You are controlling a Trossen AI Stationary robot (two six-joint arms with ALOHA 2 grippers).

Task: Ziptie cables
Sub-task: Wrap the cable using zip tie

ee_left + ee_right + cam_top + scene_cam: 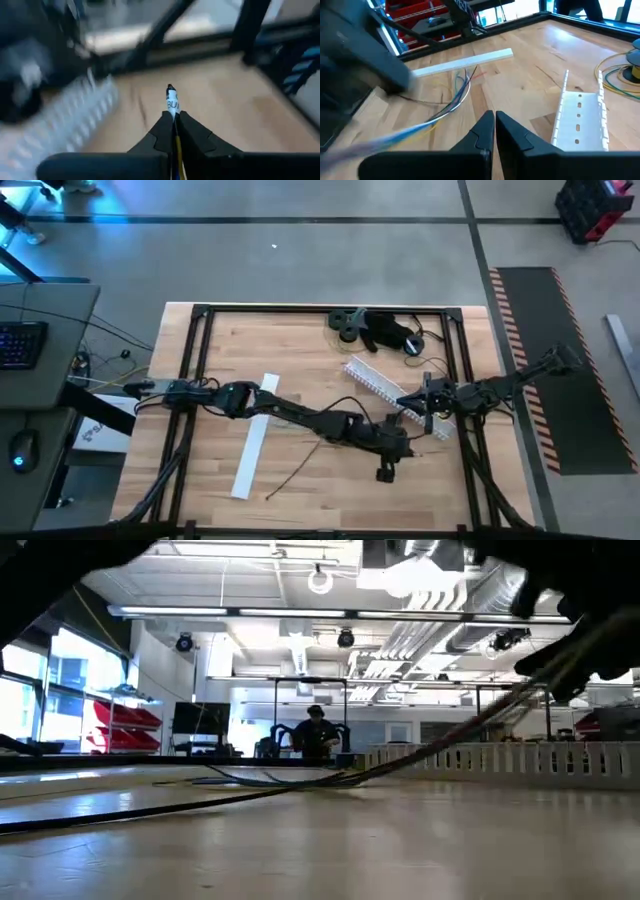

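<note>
Multicoloured cables [455, 102] are pinched in the closed left gripper [173, 131] near the toothed rail [384, 388]; slipping out is risked; right gripper [494, 131] is closed, empty.

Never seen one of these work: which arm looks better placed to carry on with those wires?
Probably the left. The left gripper is shut on the cables, with a labelled end sticking out past its fingertips. The right gripper is shut and empty beside the white toothed rail.
</note>
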